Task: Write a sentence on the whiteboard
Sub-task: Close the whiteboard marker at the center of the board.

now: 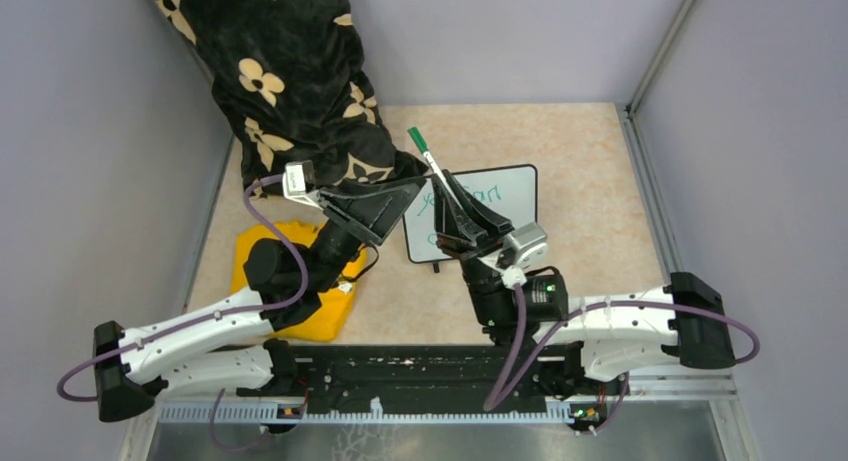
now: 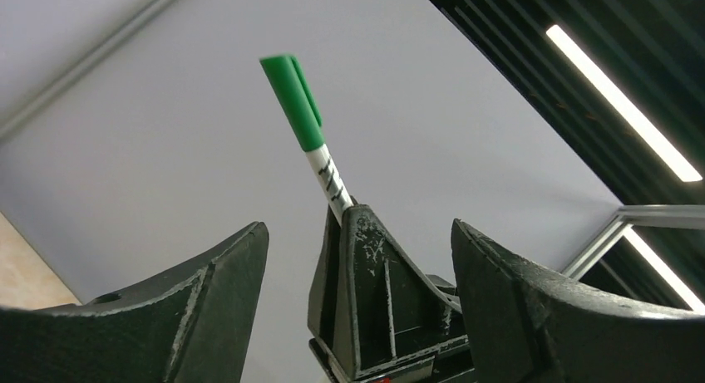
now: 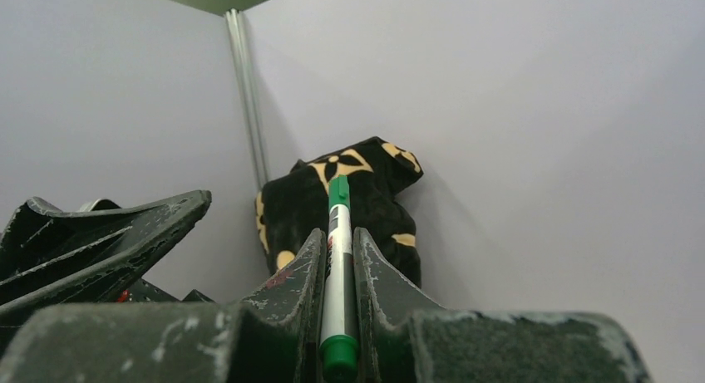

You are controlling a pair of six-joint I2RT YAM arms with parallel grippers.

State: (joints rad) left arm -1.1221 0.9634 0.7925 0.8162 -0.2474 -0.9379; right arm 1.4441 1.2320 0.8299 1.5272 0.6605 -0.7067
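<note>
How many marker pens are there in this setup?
1. A green-capped marker is clamped in the right gripper, near the whiteboard's left edge. Another could be hidden under the black cloth.

Green on white at centre frame, black and cream behind it.

Centre of the right wrist view, the marker (image 1: pixel 428 156) shows a green cap, a white barrel with black markings and a green tail end. The whiteboard (image 1: pixel 515 221) is white in a thin black frame, and the sentence (image 1: pixel 495 191) on it is green. Upper left in the top view, the cloth (image 1: pixel 290 71) is black with a cream flower pattern. Lower left sits a bright yellow object (image 1: pixel 255 256). The table (image 1: pixel 590 181) is mottled beige and the walls (image 1: pixel 100 101) are pale lilac-grey. The left gripper (image 1: pixel 405 196) and right gripper (image 3: pixel 337 238) are both black with pale scuffs. The 2 arms (image 1: pixel 190 336) wear white shells with black joints, and their cables (image 1: pixel 265 221) are purple.
</note>
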